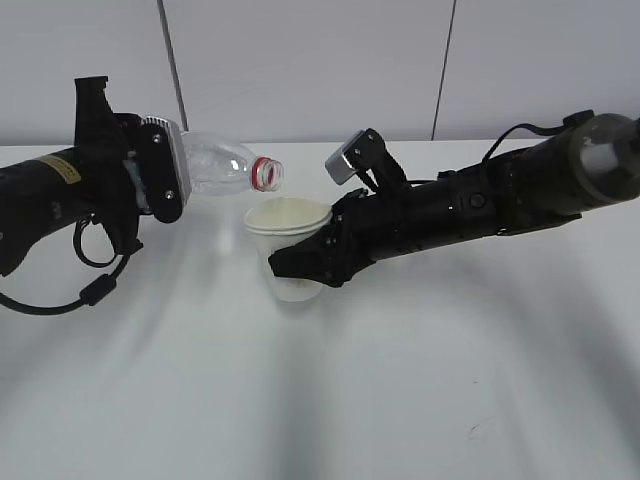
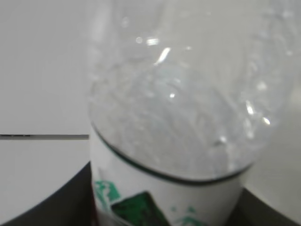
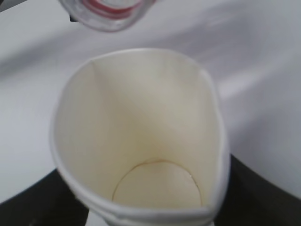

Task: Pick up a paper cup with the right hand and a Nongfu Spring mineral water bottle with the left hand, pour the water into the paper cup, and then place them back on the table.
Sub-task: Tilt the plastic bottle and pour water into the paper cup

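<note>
My left gripper (image 1: 160, 180) is shut on the clear mineral water bottle (image 1: 222, 168) and holds it tipped nearly level. Its red-ringed open mouth (image 1: 268, 174) sits just above and left of the paper cup's rim. In the left wrist view the bottle (image 2: 188, 117) fills the frame, with its white and green label between my jaws. My right gripper (image 1: 300, 268) is shut on the off-white paper cup (image 1: 290, 235) and holds it upright just over the white table (image 1: 320, 400). In the right wrist view the cup (image 3: 141, 136) looks squeezed oval, and the bottle mouth (image 3: 106, 12) shows above it.
Grey wall panels (image 1: 300, 60) stand behind the table. The left arm's black cable (image 1: 60, 295) loops down to the tabletop at the left. Bare white table lies in front of both arms.
</note>
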You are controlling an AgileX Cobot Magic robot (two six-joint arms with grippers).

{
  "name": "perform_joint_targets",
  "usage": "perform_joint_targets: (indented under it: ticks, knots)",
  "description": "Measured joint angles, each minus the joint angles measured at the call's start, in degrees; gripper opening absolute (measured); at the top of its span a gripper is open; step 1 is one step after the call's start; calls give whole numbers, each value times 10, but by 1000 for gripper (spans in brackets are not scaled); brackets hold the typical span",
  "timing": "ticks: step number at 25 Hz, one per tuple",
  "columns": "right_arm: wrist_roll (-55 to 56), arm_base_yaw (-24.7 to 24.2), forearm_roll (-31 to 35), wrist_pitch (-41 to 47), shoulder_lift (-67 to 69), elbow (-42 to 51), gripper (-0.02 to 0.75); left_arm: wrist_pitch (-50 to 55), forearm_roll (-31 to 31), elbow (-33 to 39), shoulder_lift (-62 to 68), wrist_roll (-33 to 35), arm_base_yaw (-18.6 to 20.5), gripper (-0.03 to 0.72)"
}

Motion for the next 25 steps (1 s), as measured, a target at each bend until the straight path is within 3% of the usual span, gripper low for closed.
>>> perform_joint_targets:
  ticks: [25]
  knots:
    - [1,0,0,3,0,0,507,-36,-36,0,0,86,0,373]
